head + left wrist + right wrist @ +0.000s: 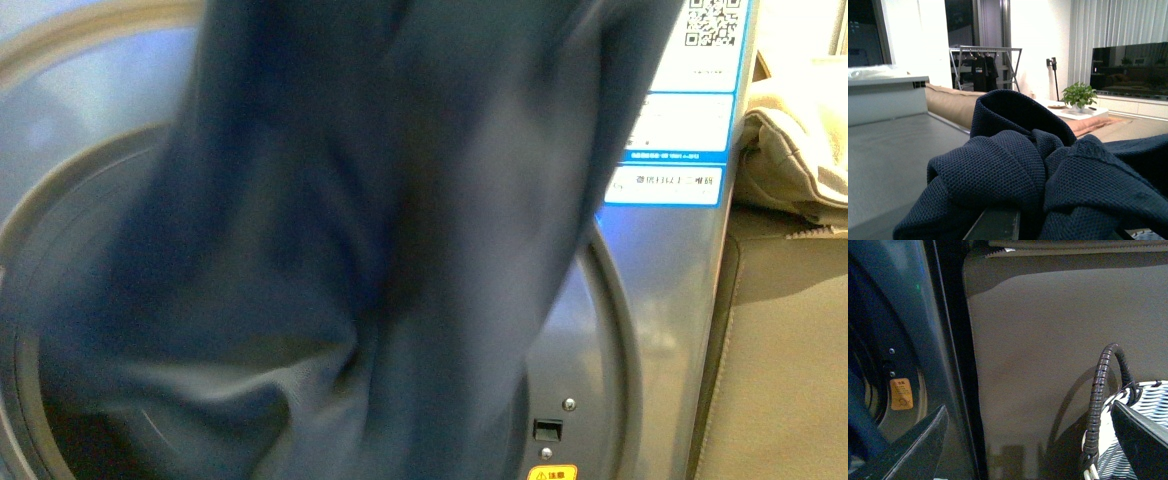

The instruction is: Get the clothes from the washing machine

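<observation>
Two pincers. Our left pincer (1058,227) grips clothes (350,250) draping the washing machine (660,330) mouth; our right pincer (1028,407) gapes empty beside the basket (1153,390).

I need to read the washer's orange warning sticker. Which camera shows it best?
The right wrist view: the orange sticker shows whole on the washing machine front, though its print is too small to read. The front view catches only its top edge at the frame's bottom. The left wrist view shows the clothes, no sticker.

Clothes (1008,170): matt navy cloth, coarse waffle knit. Washing machine (665,300): smooth grey metal, slight sheen. Basket (1148,392): woven, white-grey.
</observation>
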`<state>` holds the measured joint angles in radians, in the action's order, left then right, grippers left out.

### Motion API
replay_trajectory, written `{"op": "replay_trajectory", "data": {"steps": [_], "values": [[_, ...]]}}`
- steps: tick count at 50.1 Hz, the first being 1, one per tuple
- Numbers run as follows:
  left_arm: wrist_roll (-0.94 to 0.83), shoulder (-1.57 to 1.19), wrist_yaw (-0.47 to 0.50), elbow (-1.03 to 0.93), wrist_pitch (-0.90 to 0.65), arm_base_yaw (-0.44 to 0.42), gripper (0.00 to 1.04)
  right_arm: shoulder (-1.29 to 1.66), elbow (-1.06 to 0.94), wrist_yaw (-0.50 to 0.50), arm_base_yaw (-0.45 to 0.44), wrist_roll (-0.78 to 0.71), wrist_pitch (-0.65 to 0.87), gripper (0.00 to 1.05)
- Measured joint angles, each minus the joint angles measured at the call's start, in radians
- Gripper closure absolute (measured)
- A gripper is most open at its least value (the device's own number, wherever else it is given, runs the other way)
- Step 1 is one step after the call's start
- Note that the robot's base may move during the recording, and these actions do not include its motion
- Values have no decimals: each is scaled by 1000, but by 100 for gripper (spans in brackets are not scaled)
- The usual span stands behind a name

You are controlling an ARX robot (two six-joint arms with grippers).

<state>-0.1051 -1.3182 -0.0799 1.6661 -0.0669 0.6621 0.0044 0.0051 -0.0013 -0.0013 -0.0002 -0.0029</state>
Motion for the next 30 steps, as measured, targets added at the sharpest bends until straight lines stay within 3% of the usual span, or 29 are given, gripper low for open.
{"op": "replay_trajectory", "data": {"steps": [10,30], "values": [[0,-27,10,124,47,14,96,0,0,0,0,0,0,8],[-1,-32,10,134,50,21,96,0,0,0,0,0,0,8]]}}
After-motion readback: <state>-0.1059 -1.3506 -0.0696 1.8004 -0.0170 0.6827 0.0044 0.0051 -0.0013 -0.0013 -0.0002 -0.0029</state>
